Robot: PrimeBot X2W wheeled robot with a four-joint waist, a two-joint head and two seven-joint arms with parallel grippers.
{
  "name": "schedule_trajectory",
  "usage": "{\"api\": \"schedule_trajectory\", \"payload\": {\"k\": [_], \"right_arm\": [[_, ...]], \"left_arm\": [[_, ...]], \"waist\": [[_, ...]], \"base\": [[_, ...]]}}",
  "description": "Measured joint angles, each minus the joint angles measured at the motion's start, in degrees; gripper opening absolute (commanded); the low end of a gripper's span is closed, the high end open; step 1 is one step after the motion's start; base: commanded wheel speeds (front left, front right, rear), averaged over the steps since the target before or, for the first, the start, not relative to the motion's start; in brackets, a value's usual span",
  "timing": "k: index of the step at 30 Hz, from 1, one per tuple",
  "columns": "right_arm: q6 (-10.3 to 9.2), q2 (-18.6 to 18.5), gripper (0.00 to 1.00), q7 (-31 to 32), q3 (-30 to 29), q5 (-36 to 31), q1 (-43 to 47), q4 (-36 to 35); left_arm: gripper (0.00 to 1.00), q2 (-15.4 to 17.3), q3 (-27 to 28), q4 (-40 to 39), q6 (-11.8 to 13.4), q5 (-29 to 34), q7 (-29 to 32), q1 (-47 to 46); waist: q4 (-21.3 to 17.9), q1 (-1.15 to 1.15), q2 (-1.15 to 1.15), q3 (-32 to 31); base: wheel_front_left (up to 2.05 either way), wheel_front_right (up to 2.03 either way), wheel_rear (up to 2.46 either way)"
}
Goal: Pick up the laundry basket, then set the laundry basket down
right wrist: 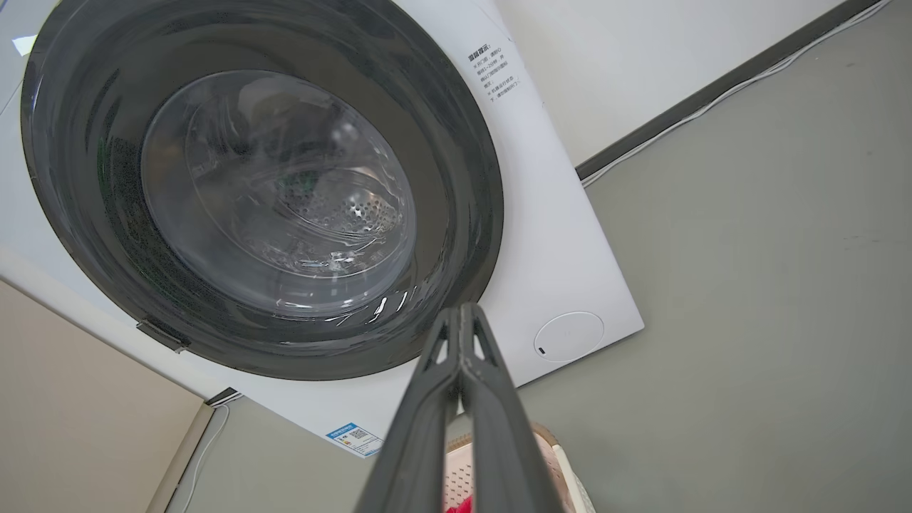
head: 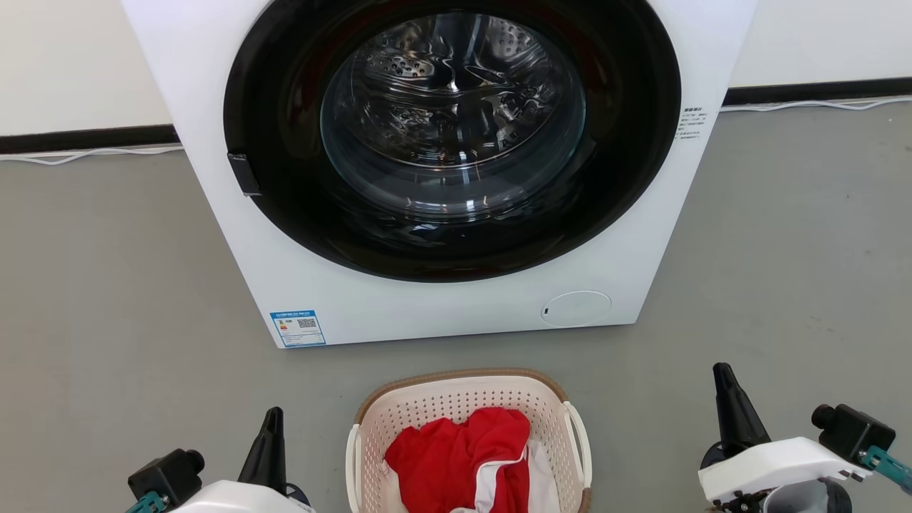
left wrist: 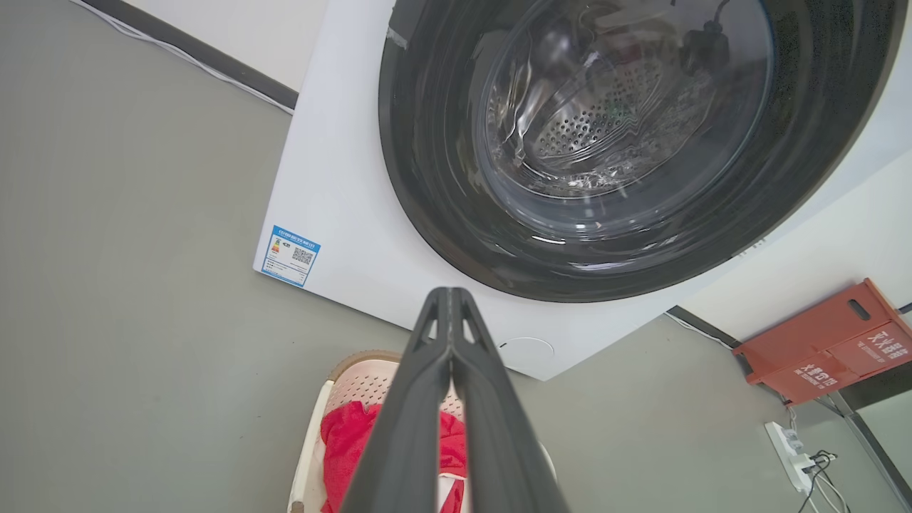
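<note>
The cream laundry basket (head: 467, 399) with a brown rim and white side handles stands on the grey floor in front of the washer, holding red and white cloth (head: 463, 456). My left gripper (head: 272, 417) is shut and empty, to the basket's left and apart from it. My right gripper (head: 723, 372) is shut and empty, well to the basket's right. In the left wrist view the shut fingers (left wrist: 449, 296) cross over the laundry basket (left wrist: 360, 377). In the right wrist view the shut fingers (right wrist: 463, 313) rise over a corner of the laundry basket (right wrist: 552, 445).
A white front-loading washer (head: 442, 299) with a closed round glass door (head: 452, 121) stands just behind the basket. A dark skirting with a white cable (head: 85, 153) runs along the wall. A red box (left wrist: 826, 342) and a power strip (left wrist: 787, 445) lie far right.
</note>
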Motion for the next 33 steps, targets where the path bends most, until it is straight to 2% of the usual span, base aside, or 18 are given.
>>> {"api": "schedule_trajectory", "payload": {"k": [33], "right_arm": [[0.0,0.8,0.0,5.4,-2.6,19.2,0.0,-2.2]], "left_arm": [[0.0,0.0,2.4,-0.8,-1.6,-19.4,5.4,-1.1]], "waist": [[0.9,-0.01,0.0,-0.3]], "base": [[0.0,0.0,0.0]]}}
